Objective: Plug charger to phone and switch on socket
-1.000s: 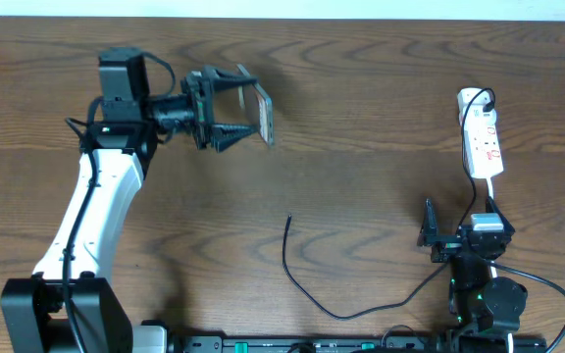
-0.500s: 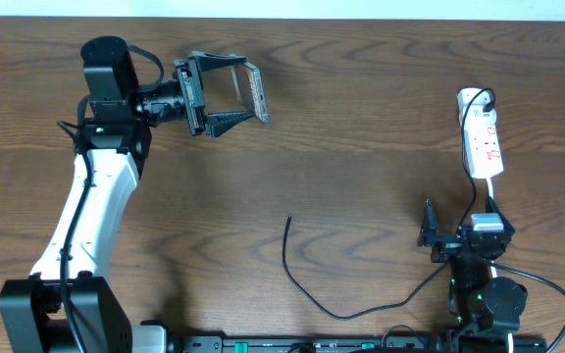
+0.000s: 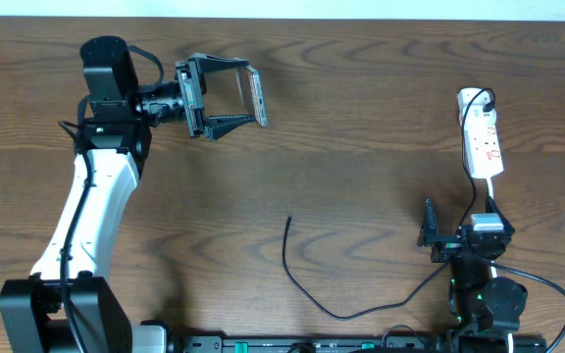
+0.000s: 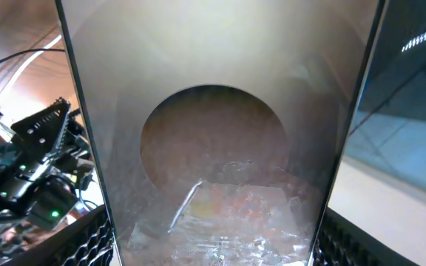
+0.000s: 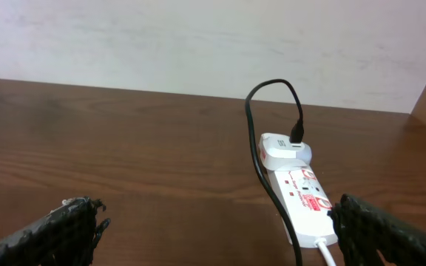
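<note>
One flat dark glossy rectangular phone (image 3: 257,98), clamped across its edges in left claw (image 3: 253,94), aloft far-left. Right claw (image 5: 231,233) gaping, empty. Advised: set phone flat, port facing thin black charger cable (image 3: 302,284) lying centre.

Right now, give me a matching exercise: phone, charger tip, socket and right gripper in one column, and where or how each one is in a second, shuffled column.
Things:
1. phone
2. charger's plug tip
3. socket
4. right gripper

Places or states:
A. open, holding nothing
B. lying free near the middle of the table
C. clamped in the left gripper
D. white, on the table's right side, with a white adapter plugged in

Pairs: 1-C, 2-B, 3-D, 4-A
</note>
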### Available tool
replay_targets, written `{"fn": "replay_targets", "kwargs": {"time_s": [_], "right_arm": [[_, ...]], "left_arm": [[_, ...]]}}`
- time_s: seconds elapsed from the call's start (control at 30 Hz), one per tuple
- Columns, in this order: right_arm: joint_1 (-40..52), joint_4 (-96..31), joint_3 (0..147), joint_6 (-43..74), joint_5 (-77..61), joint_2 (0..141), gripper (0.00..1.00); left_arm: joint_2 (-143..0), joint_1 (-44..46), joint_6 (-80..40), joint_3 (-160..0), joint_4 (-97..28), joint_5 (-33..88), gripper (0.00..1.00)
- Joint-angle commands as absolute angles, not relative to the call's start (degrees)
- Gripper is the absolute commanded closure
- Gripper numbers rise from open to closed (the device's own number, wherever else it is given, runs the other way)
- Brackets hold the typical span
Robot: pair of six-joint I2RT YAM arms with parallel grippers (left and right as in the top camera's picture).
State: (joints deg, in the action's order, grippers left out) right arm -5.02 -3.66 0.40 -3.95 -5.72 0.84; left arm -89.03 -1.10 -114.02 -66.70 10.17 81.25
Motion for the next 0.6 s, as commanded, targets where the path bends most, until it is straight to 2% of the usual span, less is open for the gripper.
{"fn": "replay_targets", "kwargs": {"time_s": [0.0, 0.57], "right_arm": [[-5.3, -3.9, 0.3, -3.2, -5.5, 0.5, 0.01], [-5.3, -3.9, 0.3, -3.2, -5.5, 0.5, 0.01]], "left_arm": [[-87.4, -1.3, -113.7, -68.3, 11.5, 84.3, 0.93], [-87.4, -1.3, -112.3, -68.3, 11.5, 84.5, 0.93]]}}
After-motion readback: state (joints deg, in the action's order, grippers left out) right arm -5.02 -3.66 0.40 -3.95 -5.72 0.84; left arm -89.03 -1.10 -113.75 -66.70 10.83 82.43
